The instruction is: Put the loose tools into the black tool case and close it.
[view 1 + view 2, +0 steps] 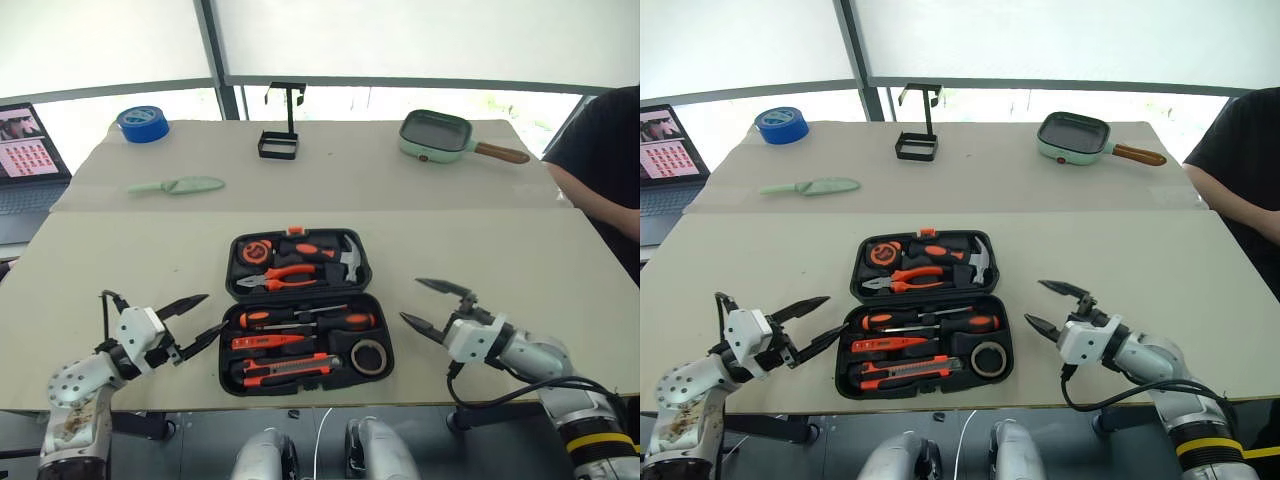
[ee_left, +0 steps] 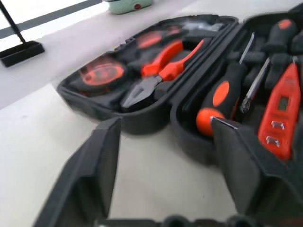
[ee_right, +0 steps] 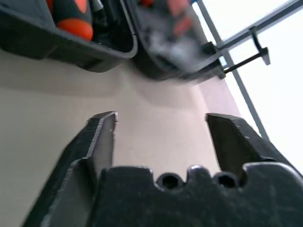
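Left gripper (image 1: 192, 322) and right gripper (image 1: 432, 303): 2 black-fingered tools, both spread, empty, at 9 and 3 o'clock of the black plastic hinged tool case (image 1: 303, 312). Case open mid-table, tools slotted. Advice: lift the far half evenly, fold it toward 6 o'clock.

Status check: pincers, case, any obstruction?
Left pincer open, empty. Right pincer open, empty. Case open between them, tools slotted inside. Nothing in the way.

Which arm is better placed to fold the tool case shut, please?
Probably the left: its open gripper sits nearer the open case, almost at its edge. The open right gripper stands slightly farther off.
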Tool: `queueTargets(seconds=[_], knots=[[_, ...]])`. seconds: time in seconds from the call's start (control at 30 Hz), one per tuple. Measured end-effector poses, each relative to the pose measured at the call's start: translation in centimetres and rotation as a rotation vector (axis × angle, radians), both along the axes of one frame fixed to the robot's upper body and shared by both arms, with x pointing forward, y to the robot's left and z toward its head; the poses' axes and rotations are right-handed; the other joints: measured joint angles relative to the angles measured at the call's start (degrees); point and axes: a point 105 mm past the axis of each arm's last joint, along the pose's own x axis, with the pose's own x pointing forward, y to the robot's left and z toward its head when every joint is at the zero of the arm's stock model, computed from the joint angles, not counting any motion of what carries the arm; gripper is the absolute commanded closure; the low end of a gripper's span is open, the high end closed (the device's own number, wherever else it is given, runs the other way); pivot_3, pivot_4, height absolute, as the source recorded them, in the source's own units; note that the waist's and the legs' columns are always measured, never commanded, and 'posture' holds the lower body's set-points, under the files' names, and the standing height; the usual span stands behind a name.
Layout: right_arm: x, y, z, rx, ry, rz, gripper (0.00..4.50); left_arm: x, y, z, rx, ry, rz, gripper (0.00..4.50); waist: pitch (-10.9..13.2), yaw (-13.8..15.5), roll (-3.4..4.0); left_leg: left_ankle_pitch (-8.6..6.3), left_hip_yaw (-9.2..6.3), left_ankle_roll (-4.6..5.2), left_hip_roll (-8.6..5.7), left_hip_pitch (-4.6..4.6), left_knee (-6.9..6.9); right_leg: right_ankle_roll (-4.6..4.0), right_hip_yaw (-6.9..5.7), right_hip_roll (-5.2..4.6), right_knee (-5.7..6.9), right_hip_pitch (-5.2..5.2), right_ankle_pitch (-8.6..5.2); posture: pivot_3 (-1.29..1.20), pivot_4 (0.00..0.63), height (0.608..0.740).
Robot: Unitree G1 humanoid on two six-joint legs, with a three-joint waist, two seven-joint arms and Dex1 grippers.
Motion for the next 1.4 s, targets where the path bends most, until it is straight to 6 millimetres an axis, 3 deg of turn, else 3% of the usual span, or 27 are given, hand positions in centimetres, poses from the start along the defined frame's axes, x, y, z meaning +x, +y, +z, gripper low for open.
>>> queueTargets(seconds=[0.13, 0.27, 0.43, 0.5, 0.6, 0.73, 0.93, 1.2, 1.23, 1.3, 1.4], knots=[[1.3, -1.0, 0.7, 0.142, 0.109, -0.082, 0.00, 1.7, 1.3, 0.5, -0.136, 0.070, 0.121, 0.26, 0.00, 0.02, -0.01, 0.16, -0.03, 0.04, 0.04, -0.11, 0.02, -0.10, 0.01, 0.07, -0.04, 0.00, 0.00, 0.00, 0.150, 0.740], [2.0, -0.6, 2.4, 0.336, 0.315, -0.068, 0.00, 2.7, 2.3, 1.2, -0.295, 0.222, 0.192, 0.11, 0.03, -0.29, -0.05, 0.15, -0.04, 0.07, 0.08, -0.15, 0.06, -0.10, 0.04, 0.00, -0.07, 0.00, 0.01, 0.00, 0.150, 0.740], [4.0, 0.1, 5.1, 0.488, 0.706, -0.150, 0.00, 5.1, 2.4, 3.2, -0.326, 0.435, 0.318, 0.11, 0.04, 0.08, -0.07, 0.01, -0.22, 0.33, 0.07, -0.21, 0.12, -0.18, -0.05, -0.04, -0.05, 0.01, 0.11, 0.00, 0.150, 0.740], [4.3, 1.0, 5.7, 0.513, 0.882, -0.179, 0.00, 6.1, 1.5, 3.9, -0.386, 0.536, 0.321, 0.11, 0.04, 0.26, -0.08, 0.02, -0.28, 0.31, 0.07, -0.31, 0.13, -0.23, -0.11, 0.09, -0.06, -0.04, 0.11, 0.00, 0.150, 0.740], [4.6, 2.9, 5.7, 0.499, 1.085, -0.215, 0.00, 6.8, -0.5, 3.9, -0.392, 0.687, 0.290, 0.11, 0.04, 0.19, -0.08, 0.23, -0.26, -0.04, -0.01, -0.39, 0.11, -0.52, -0.13, 0.24, -0.05, -0.09, 0.28, 0.00, 0.150, 0.740], [6.2, 4.1, 5.0, 0.538, 1.278, -0.322, 0.00, 7.8, -1.4, 3.4, -0.433, 0.809, 0.308, 0.11, 0.06, -0.21, -0.12, 0.28, -0.16, -0.11, -0.12, -0.52, 0.15, -0.58, -0.18, 0.26, -0.07, -0.17, 0.33, 0.00, 0.150, 0.740], [7.1, 5.8, 4.9, 0.556, 1.411, -0.372, 0.00, 8.2, -2.1, 2.9, -0.422, 0.890, 0.316, 0.11, 0.06, -0.11, -0.12, 0.29, -0.17, -0.14, -0.14, -0.58, 0.12, -0.56, -0.28, 0.24, -0.09, -0.18, 0.33, 0.00, 0.150, 0.740], [7.7, 7.0, 2.6, 0.501, 1.467, -0.475, 0.00, 8.8, -3.3, 3.1, -0.407, 0.968, 0.297, 0.11, 0.06, -0.03, -0.12, 0.29, -0.17, -0.15, -0.31, -0.54, 0.14, -0.47, -0.37, 0.10, 0.00, -0.17, 0.36, 0.00, 0.150, 0.740], [7.9, 7.0, 2.5, 0.505, 1.461, -0.488, 0.51, 8.7, -3.4, 3.1, -0.405, 0.978, 0.295, 0.60, 0.06, -0.12, -0.11, 0.29, -0.15, -0.15, -0.31, -0.51, 0.14, -0.46, -0.38, 0.10, 0.01, -0.17, 0.37, 0.00, 0.150, 0.740], [8.4, 7.3, 2.5, 0.517, 1.456, -0.509, 1.03, 8.5, -3.7, 2.7, -0.393, 1.013, 0.286, 1.15, 0.06, -0.21, -0.11, 0.31, -0.13, -0.20, -0.33, -0.42, 0.13, -0.46, -0.36, 0.09, 0.08, -0.14, 0.37, 0.00, 0.150, 0.740], [8.8, 6.9, 2.3, 0.553, 1.464, -0.540, 2.12, 8.2, -4.0, 2.2, -0.392, 1.055, 0.273, 2.36, 0.06, -0.31, -0.11, 0.34, -0.14, -0.25, -0.32, -0.38, 0.11, -0.46, -0.34, 0.10, 0.11, -0.14, 0.37, 0.00, 0.150, 0.740]])
